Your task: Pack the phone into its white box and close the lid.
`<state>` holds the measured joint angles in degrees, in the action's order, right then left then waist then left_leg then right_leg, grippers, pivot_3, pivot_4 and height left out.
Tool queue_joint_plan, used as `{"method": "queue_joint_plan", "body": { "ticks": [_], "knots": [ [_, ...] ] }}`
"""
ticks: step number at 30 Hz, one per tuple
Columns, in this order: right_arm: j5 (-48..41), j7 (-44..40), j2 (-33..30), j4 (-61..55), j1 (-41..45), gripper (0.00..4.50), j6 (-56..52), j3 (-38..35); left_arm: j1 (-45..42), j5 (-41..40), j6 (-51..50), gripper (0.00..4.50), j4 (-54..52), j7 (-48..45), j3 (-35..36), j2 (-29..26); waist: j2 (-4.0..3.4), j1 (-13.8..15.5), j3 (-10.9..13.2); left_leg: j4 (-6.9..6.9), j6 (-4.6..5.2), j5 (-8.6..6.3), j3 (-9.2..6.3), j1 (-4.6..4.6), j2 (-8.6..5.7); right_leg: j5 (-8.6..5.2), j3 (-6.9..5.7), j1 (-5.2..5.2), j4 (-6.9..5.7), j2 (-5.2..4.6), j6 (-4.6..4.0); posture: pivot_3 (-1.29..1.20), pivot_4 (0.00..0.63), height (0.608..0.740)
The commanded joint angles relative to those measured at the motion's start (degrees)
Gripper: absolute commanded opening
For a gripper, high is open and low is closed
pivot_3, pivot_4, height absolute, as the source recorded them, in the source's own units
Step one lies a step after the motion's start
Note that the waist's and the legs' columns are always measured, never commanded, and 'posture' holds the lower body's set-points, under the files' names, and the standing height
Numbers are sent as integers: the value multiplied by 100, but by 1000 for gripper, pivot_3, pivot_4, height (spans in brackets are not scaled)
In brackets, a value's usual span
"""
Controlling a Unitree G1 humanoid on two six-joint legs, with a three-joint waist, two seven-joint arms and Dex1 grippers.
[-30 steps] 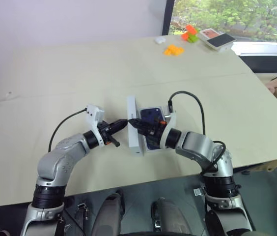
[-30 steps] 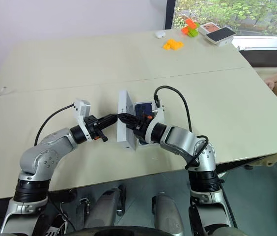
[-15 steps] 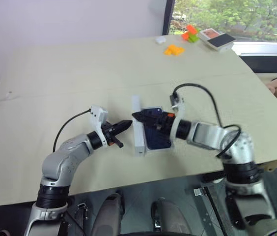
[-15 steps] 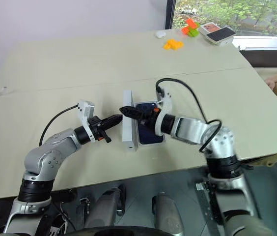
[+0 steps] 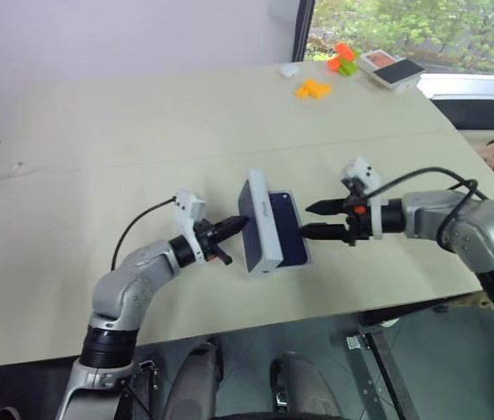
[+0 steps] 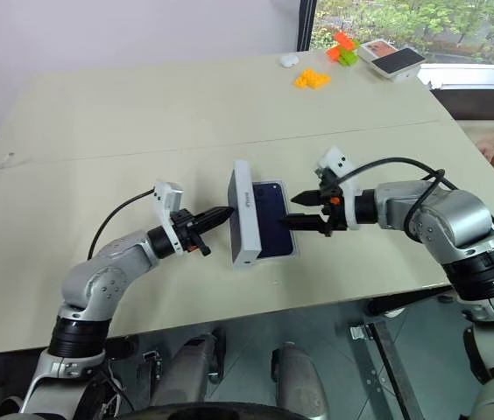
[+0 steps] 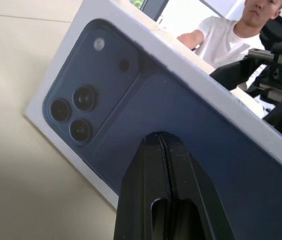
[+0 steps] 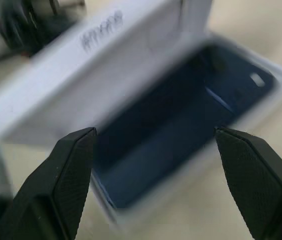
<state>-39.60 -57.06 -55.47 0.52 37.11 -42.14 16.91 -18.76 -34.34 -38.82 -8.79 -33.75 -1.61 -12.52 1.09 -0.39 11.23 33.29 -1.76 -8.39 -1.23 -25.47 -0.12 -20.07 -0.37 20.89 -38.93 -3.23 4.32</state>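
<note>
Between the two end effectors, near the front of the tabletop (image 5: 98, 140), the lid (image 5: 259, 220) leans tilted over the white box (image 6: 284, 254), which holds the phone (image 6: 273, 226). Earlier the lid stood almost upright on its long edge; now it tips over the phone. The left end effector (image 5: 236, 226) is clenched, its tip against the lid's printed outer face, having shifted slightly toward the box. The right end effector (image 5: 313, 219), earlier reaching over the phone at the lid, has swung away and rolled; it now hangs released just beside the box, gripping nothing.
</note>
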Motion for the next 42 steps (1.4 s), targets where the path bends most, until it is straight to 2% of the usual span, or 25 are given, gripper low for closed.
{"method": "queue_joint_plan", "body": {
  "ticks": [1,6,16,28,32,35,41,42],
  "knots": [
    [706,-493,-116,132,84,3928,598,-12,-107,110,213,0,23,21,-129,132,0,-24,0,0,0,0,-1,0,0,0,0,0,0,0,1,0,150,740],
    [1400,-1106,-282,235,-138,3928,1015,-14,-159,388,492,0,250,9,-390,375,0,-1,0,-2,-1,0,-3,3,0,1,1,-1,0,2,1,0,150,740],
    [1850,-995,390,426,-4,3928,1036,-348,-524,654,769,0,642,94,-317,540,0,-11,0,3,-4,1,-3,10,-1,5,1,-11,0,1,7,0,150,740],
    [2563,-825,829,1022,314,3928,1592,-410,-376,87,105,0,-322,424,281,286,-1,-13,0,3,-6,3,-6,10,-3,6,0,-14,0,0,9,0,150,740],
    [2515,-522,1200,1559,756,3928,1775,-793,-60,-108,-212,0,-901,542,504,-31,-1,-45,0,4,-6,3,-4,12,-3,8,1,-14,-3,0,11,0,150,740],
    [2366,-671,1273,1631,920,3139,1576,-968,130,-294,-429,0,-1208,670,694,-226,-2,-25,0,3,-11,6,-8,13,-1,8,1,-13,-6,3,10,0,150,740],
    [2578,-735,1322,1148,563,80,1812,-852,638,-642,-766,0,-1655,704,1015,-622,-1,-11,0,4,-9,4,-11,12,-5,7,-1,-19,-2,-2,10,0,150,740],
    [2633,-710,1354,1108,511,29,1849,-811,771,-665,-786,0,-1705,678,1021,-668,-2,-14,0,4,-9,4,-10,12,-5,8,-1,-19,-3,-3,10,0,150,740]
  ]
}}
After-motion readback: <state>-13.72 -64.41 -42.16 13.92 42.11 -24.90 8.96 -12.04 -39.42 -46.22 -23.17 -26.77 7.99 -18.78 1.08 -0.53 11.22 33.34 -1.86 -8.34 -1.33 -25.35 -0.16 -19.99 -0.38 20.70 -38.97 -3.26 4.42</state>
